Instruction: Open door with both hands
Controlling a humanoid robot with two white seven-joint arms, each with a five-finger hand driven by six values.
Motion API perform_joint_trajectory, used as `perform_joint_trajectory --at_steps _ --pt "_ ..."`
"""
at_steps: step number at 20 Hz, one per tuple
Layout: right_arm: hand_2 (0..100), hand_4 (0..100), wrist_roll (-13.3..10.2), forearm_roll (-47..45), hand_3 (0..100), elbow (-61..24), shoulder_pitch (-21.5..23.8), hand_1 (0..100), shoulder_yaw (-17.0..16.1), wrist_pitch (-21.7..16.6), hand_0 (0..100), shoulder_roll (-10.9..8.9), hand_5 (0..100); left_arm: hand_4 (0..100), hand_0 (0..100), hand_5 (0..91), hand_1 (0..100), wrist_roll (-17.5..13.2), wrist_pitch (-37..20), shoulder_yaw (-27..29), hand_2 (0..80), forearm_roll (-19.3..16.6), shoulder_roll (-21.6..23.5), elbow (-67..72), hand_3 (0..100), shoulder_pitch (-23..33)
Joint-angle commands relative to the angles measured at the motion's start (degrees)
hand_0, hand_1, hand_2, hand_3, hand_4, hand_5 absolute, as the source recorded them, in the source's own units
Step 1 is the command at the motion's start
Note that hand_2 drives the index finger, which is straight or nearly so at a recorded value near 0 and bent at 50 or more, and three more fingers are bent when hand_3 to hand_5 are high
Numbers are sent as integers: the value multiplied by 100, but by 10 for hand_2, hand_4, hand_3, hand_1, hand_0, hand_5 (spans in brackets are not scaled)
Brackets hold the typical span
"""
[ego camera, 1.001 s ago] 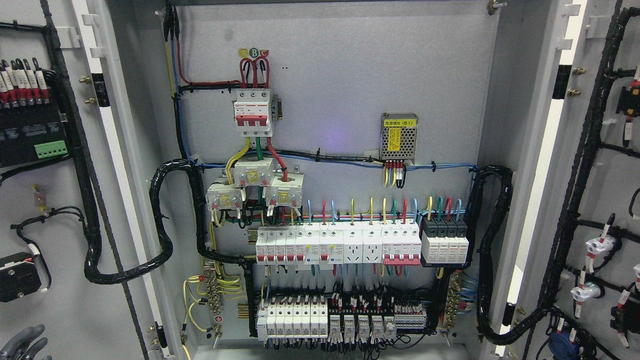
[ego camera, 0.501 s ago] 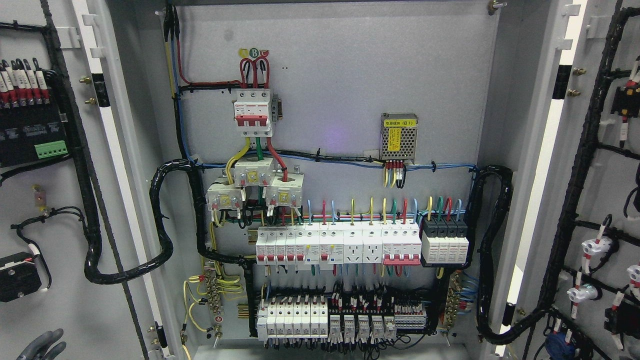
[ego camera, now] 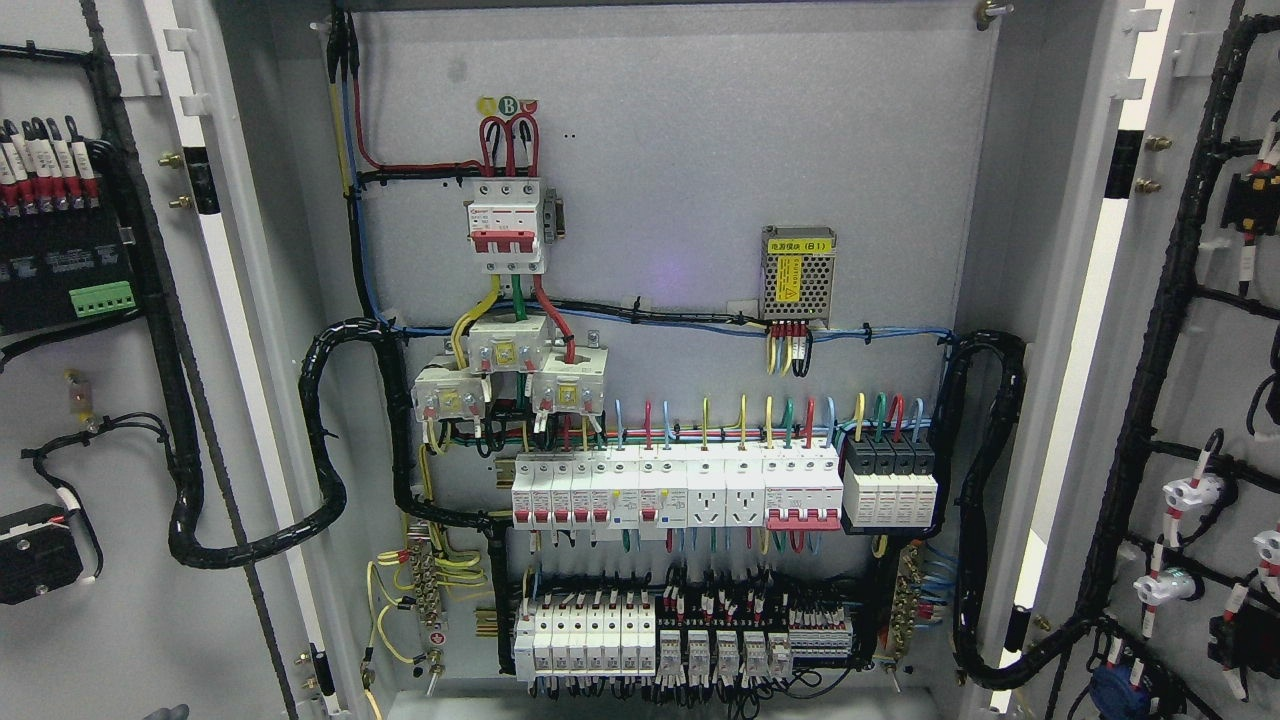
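Grey back panel (ego camera: 680,150) of an electrical cabinet fills the middle of the head view, carrying rows of breakers (ego camera: 680,490) and coloured wiring. Both doors already stand wide. The left door (ego camera: 80,620) is swung out left of the panel and the right door (ego camera: 1225,340) right of it, each showing an inner face hung with parts and black cable. By the look of it the opening is done, or nearly so.

Only a grey sliver at the bottom edge, left of the panel, shows what seems to be the left hand (ego camera: 168,713). Whether it is open or closed, or holding anything, I cannot tell. The right hand is out of view, and nothing visibly holds either door.

The risks lie at the hinges. A thick black harness (ego camera: 320,450) loops from the left door onto the panel, and a second loop (ego camera: 975,480) does so from the right door. Pushing either door wider could pull these taut and strain their ties or terminals. An unheld door might drift back towards the panel. A hand rising along the left door could snag its wires or knock its parts, and any reach towards the panel would meet exposed terminals.
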Motion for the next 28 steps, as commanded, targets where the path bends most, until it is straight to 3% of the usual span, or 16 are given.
perform_joint_trajectory --at_steps 1,3,10,21,28 --pt "0 0 -499 549 0 -52 -24 0 803 -686 0 71 0 42 0 0 0 -2 -4 -654 0 -44 26 -46 0 204" --pt "0 0 -729 585 0 -25 -15 0 970 -685 0 80 0 42 0 0 0 -2 -4 -681 0 -70 18 -55 0 345" --pt "0 0 -756 628 0 177 336 0 1542 -720 0 123 0 42 0 0 0 -19 -4 -900 0 -255 -9 -55 0 688" --pt "0 0 -756 989 0 344 1478 0 1656 -721 0 378 0 42 0 0 0 -28 -4 -1270 0 -720 -219 -28 0 1531" --pt "0 0 -756 1007 0 1081 1708 0 1999 -712 0 615 0 42 0 0 0 -28 -4 -1428 0 -1124 -422 -11 0 2287"
